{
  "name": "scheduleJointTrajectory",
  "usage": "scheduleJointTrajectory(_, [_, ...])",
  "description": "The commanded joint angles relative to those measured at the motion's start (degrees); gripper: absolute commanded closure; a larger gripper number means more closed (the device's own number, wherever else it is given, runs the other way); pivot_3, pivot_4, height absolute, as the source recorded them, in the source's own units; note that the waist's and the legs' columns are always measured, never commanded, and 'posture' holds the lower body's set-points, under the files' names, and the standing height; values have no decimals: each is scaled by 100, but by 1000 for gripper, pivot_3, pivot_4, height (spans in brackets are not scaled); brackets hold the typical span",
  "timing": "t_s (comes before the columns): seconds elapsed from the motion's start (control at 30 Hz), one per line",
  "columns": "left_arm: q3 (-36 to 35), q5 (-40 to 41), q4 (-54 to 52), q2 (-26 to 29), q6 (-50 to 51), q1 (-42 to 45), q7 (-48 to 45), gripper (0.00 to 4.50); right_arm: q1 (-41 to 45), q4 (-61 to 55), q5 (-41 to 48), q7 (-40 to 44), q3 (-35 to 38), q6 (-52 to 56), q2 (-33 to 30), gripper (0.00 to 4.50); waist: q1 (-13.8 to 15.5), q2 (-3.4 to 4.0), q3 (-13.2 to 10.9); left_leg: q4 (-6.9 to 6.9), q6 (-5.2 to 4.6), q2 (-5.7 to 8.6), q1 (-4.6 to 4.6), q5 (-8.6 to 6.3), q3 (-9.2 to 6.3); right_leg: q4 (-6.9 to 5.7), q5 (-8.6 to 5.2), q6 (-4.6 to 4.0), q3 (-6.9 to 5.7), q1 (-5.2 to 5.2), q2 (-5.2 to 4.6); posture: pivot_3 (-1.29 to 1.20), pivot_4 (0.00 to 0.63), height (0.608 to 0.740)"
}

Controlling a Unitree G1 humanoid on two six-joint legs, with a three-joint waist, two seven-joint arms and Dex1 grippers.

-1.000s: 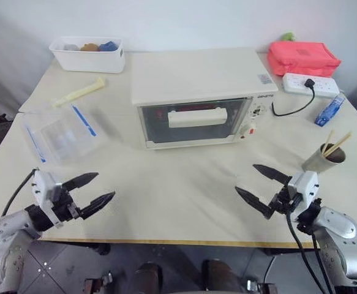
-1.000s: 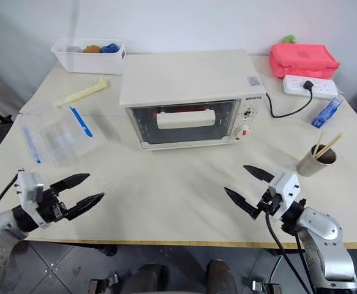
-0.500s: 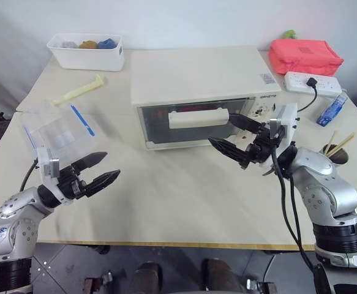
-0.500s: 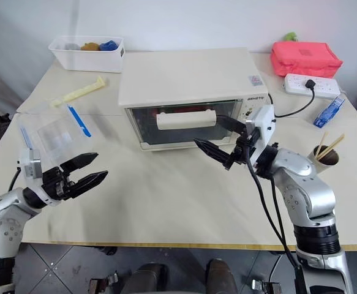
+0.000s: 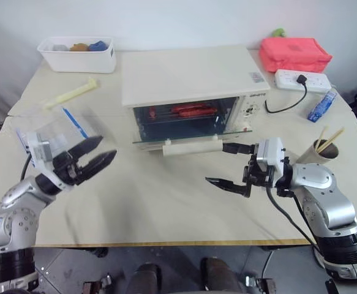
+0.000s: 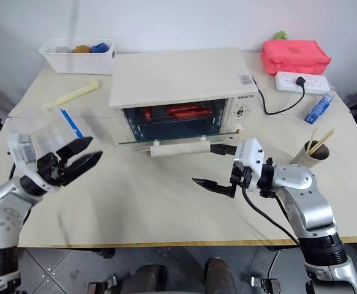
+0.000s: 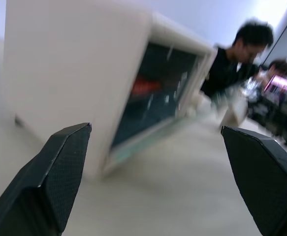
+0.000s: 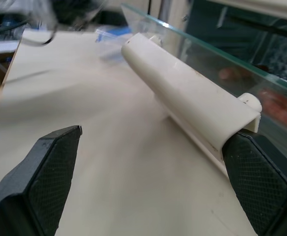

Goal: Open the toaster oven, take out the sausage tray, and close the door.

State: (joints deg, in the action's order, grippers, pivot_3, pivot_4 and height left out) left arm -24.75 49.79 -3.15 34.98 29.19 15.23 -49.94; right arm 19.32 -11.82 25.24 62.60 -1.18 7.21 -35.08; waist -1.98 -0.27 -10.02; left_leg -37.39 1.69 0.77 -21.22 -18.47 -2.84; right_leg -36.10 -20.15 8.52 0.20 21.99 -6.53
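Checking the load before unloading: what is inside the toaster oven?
Inside the toaster oven, with its door dropped open, red sausages lie on a rack or tray whose outline is too dark to make out.

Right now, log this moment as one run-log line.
cream-white toaster oven: glass door down | silver sausage tray: inside | right claw: open by handle | left claw: open, empty
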Motion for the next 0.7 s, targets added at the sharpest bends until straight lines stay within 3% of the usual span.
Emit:
scheduleJointTrajectory(0.03, [17,-33,280,-26,-36,410,100,1132,112,8,-55,144,41,-435,24,0,8,0,0,-1,0,1,0,0,0,-2,0,0,-1,0,-2,0,150,740])
scheduleJointTrajectory(0.2, [1050,-903,760,-445,-473,1186,-49,2691,137,105,-231,64,-22,-664,107,0,67,-3,-2,-22,0,10,-4,0,-4,0,3,5,-7,-8,-5,0,150,740])
scheduleJointTrajectory(0.4, [1457,-1058,862,-805,-565,1375,-320,4492,-22,-1,-292,-68,49,-676,88,0,27,-6,-4,-27,-1,9,-9,-2,-4,1,6,12,-6,-5,-4,0,150,740])
scheduleJointTrajectory(0.57, [1882,-1522,926,-723,-801,1261,-708,4492,-752,-279,-368,-450,421,-606,-57,0,64,-6,-4,-35,-2,11,-8,-3,-5,1,6,12,-6,-12,-7,0,150,740])
scheduleJointTrajectory(0.7, [2283,-2133,1052,-562,-1254,1086,-954,4492,-2260,-445,-582,-888,1273,-908,-124,0,215,-6,-4,-46,-9,20,-7,-7,-11,11,11,20,-6,-31,-10,0,150,740])
